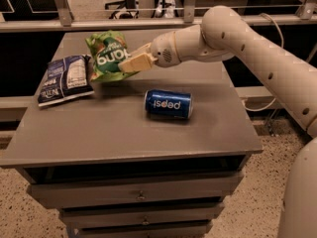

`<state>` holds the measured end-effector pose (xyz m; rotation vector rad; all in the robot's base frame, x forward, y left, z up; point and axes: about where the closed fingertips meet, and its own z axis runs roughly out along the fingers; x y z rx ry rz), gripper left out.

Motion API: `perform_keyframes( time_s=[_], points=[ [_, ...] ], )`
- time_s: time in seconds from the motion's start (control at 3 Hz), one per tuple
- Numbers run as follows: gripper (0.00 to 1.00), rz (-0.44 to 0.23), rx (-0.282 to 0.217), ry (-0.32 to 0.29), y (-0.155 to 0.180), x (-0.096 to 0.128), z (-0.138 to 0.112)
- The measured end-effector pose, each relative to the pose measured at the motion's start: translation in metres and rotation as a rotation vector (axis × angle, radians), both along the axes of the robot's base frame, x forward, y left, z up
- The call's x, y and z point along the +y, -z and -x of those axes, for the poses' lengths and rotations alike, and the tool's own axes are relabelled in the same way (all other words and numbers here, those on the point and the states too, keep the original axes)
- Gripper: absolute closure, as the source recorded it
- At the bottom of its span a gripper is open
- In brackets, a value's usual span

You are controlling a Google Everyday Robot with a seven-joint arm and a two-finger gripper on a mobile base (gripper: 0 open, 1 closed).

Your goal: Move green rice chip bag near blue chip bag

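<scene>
One step seems left: lowering the crinkly green rice chip bag [106, 54], pinched aloft in our gripper [132, 63], beside the flat navy-blue bag [64, 79]

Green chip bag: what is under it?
Only grey table shows below the green chip bag, held by the gripper beside the blue bag. The surface right behind it is hidden.

We see warm, fairly dim indoor light from overhead. The gripper [128, 64], over the table's [124, 133] back left and clamped on the green rice chip bag [105, 51], drops a soft shadow below. The Pepsi can [168, 104] shadows too. Mild sheen on the white arm [247, 43]. Background goes dark, and the whole frame is slightly soft.
</scene>
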<state>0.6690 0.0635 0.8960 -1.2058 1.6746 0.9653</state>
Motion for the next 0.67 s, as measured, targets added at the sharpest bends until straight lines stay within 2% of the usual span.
perform_keyframes(
  time_s=[0.33, 0.67],
  points=[
    [0.98, 0.039, 0.035, 0.007, 0.0173, -0.0016, 0.013],
    [0.75, 0.053, 0.055, 0.015, 0.0213, -0.0018, 0.0197]
  ],
)
